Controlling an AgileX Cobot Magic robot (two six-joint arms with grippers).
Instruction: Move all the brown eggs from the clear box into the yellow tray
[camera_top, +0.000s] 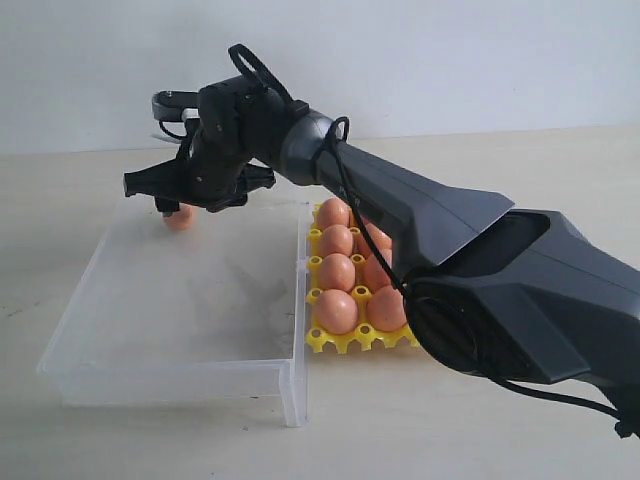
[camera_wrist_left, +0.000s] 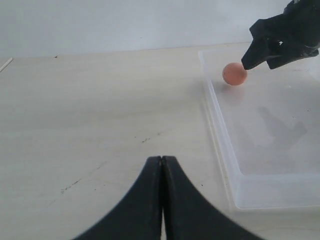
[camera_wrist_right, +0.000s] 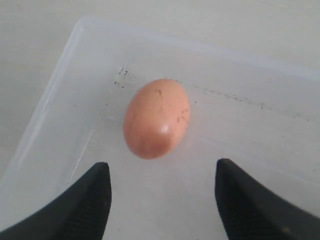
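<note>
One brown egg lies alone in the far left corner of the clear box. My right gripper reaches across from the right and hovers just above that egg, open, its fingers apart and short of it. Several brown eggs fill cups of the yellow tray, right of the box; the right arm hides part of it. My left gripper is shut on nothing, over bare table left of the box.
The right arm stretches over the tray and the box's far right corner. The pale tabletop surrounds the box, with a white wall behind.
</note>
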